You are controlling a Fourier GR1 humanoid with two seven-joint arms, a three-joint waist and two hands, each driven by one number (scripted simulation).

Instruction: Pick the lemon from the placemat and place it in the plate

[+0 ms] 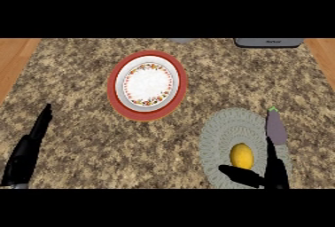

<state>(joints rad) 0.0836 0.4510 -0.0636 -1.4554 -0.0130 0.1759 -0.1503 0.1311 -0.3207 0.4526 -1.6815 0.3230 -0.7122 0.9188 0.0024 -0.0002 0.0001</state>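
A yellow lemon lies on a round grey woven placemat at the lower right of the counter. My right hand is at the lemon: its fingers stand straight just right of the fruit and the thumb reaches under its near side, without closing round it. The plate, white with a floral rim and a wide red border, sits up and to the left of the placemat, with nothing on it. My left hand rests open at the left edge, fingers up.
A purple eggplant lies on the placemat's right edge, just beyond my right fingers. A grey appliance sits at the counter's back right. The granite counter meets wood flooring on both sides.
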